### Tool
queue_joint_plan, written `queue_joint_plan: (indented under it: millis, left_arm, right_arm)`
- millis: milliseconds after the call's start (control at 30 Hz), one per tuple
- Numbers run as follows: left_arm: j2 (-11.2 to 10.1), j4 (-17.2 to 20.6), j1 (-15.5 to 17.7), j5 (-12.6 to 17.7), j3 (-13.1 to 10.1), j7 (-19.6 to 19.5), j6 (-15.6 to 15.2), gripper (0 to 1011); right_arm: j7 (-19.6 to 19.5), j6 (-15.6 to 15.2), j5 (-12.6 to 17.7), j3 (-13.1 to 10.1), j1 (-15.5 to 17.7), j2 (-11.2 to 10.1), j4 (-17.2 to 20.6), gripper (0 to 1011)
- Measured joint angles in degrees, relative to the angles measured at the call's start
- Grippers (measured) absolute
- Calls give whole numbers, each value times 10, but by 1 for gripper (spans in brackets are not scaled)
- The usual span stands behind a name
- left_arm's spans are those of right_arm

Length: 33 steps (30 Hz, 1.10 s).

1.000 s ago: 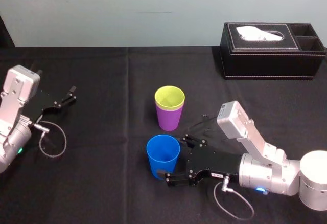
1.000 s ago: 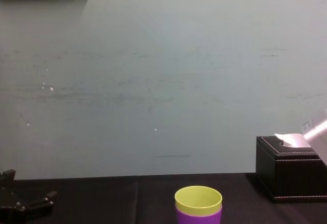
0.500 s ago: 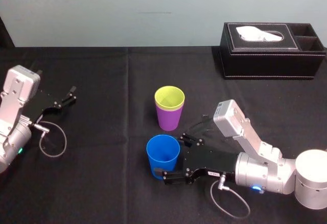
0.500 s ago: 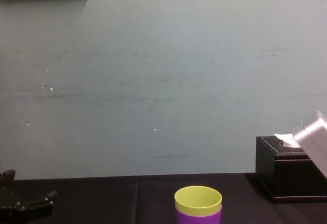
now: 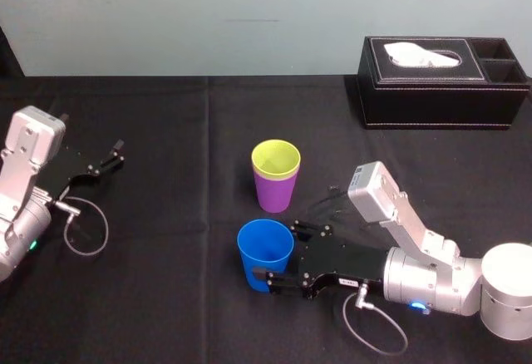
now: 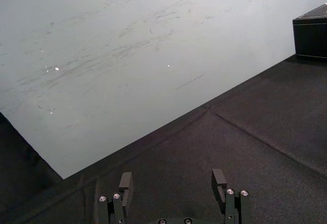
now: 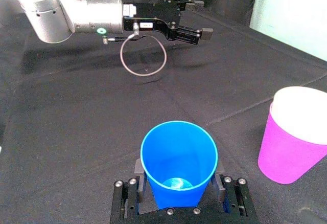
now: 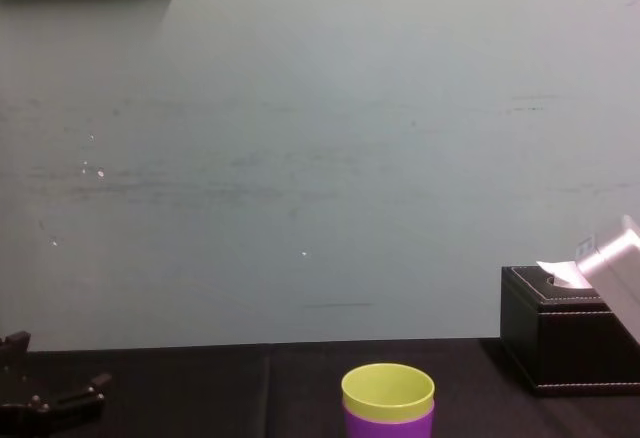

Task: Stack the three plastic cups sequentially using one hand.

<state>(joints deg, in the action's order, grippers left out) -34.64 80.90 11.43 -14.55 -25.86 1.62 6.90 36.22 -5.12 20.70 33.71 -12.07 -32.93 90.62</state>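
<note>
Just changed: the right tool (image 5: pixel 277 254) has begun to close; its fingers still flank the blue cup (image 5: pixel 263 243) low on its wall
Tool state: spread, not yet clenched; slim gaps show on either side of the cup
Meaning: probably the last grasp before the final stacking move
Blue cup: upright on the desk (image 5: pixel 166 281), nearest the robot
Stack: yellow-green cup (image 5: pixel 276 158) nested in the purple cup (image 5: pixel 274 194), just beyond, nothing between
Left tool (image 5: pixel 119 153): parked far left, released
Tissue box (image 5: pixel 440 90): back right, well apart from the cups
</note>
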Motion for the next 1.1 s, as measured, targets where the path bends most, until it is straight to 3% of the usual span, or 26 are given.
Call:
queue_joint_plan:
  millis: [700,1100]
  left_arm:
    - [0,0,0,0,0,0,0,1011]
    - [0,0,0,0,0,0,0,1011]
  right_arm:
    - [0,0,0,0,0,-1,1,715]
    - [-57,-42,26,-49,29,-18,68,715]
